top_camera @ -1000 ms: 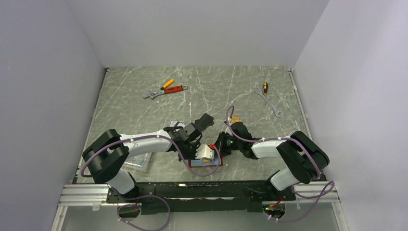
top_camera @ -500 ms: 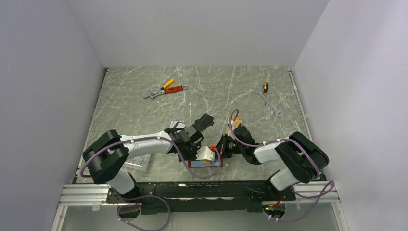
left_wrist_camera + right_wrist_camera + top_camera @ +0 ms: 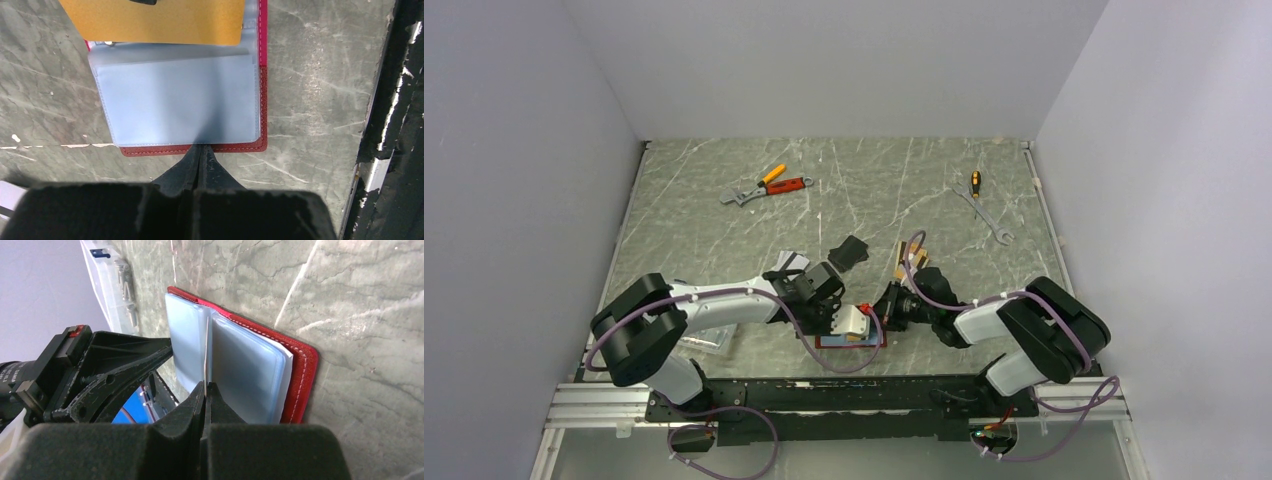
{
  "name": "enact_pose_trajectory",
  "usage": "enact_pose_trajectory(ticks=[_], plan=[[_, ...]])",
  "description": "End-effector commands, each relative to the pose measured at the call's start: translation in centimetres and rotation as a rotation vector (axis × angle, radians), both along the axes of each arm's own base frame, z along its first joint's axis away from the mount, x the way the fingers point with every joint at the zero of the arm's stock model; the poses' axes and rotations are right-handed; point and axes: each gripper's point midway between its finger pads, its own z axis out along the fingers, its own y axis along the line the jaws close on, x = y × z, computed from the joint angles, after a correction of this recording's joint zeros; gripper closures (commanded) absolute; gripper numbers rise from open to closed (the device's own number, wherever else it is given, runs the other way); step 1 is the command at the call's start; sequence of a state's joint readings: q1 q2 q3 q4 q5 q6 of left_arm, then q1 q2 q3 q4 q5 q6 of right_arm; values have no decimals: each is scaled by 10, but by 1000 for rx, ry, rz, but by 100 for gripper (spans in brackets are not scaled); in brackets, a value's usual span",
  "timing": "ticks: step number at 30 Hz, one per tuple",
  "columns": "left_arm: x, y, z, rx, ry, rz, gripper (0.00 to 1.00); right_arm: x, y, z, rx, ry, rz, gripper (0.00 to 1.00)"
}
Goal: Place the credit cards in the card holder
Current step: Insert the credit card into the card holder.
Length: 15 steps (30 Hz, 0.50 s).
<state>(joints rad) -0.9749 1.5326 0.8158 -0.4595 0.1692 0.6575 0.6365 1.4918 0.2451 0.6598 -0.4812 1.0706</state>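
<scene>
The red card holder (image 3: 192, 148) lies open near the table's front edge, its bluish sleeves (image 3: 180, 100) fanned up. My left gripper (image 3: 202, 146) is shut, its tips against the holder's near red border. My right gripper (image 3: 205, 385) is shut on an orange-gold credit card (image 3: 160, 20), which shows edge-on (image 3: 206, 350) standing between two sleeves. From above, the holder (image 3: 849, 343) lies under both grippers' tips. More credit cards lie behind: silver-white ones (image 3: 790, 261) and orange-gold ones (image 3: 911, 262).
A black flat rectangle (image 3: 851, 252) lies just behind the holder. A clear plastic box (image 3: 706, 338) sits under the left arm. Pliers and a wrench (image 3: 768, 186) lie far left, a wrench and screwdriver (image 3: 984, 208) far right. The black front rail (image 3: 395, 125) runs beside the holder.
My left gripper stayed shut at the holder's edge. My right gripper shifted slightly with the card.
</scene>
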Motion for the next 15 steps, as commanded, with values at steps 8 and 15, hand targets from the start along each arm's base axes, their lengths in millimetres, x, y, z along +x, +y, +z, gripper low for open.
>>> enact_pose_trajectory(ticks=[8, 15], plan=[[-19, 29, -35, 116, 76, 76, 100, 13, 5, 19, 27, -92, -33, 100], [-21, 31, -43, 149, 97, 84, 100, 14, -1, 9, -19, -84, -55, 100]])
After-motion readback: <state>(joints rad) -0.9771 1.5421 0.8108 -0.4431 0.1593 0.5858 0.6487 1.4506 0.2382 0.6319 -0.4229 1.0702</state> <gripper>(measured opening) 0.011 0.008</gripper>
